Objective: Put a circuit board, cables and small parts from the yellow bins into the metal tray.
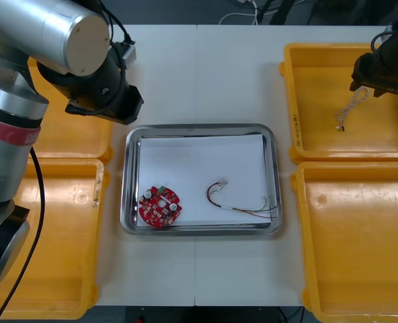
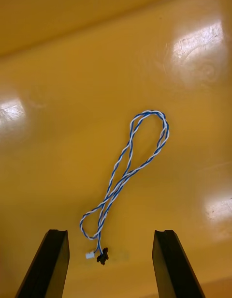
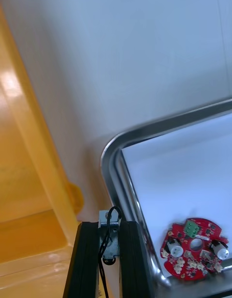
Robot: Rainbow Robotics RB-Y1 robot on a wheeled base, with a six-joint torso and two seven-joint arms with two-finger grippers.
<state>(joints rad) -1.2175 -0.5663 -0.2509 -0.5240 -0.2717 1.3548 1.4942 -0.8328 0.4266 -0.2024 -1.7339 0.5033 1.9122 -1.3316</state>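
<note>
The metal tray (image 1: 134, 145), white inside, holds a round red circuit board (image 1: 160, 206) and a red and yellow cable (image 1: 243, 204). My left gripper (image 1: 118, 106) hangs over the table just beyond the tray's far left corner. In the left wrist view this gripper (image 3: 110, 226) is shut on a small silver metal part with a black cable (image 3: 107, 240), with the tray rim (image 3: 113, 155) and the board (image 3: 194, 248) beside it. My right gripper (image 1: 379, 75) hovers over the far right yellow bin (image 1: 306, 87). Its fingers stand open (image 2: 110, 234) above a twisted blue and white cable (image 2: 126, 174) lying on the bin floor.
Two yellow bins sit at the left (image 1: 85, 145) (image 1: 51, 269), partly under my left arm. The near right bin (image 1: 360, 256) is bare. Bare table runs beyond and in front of the tray.
</note>
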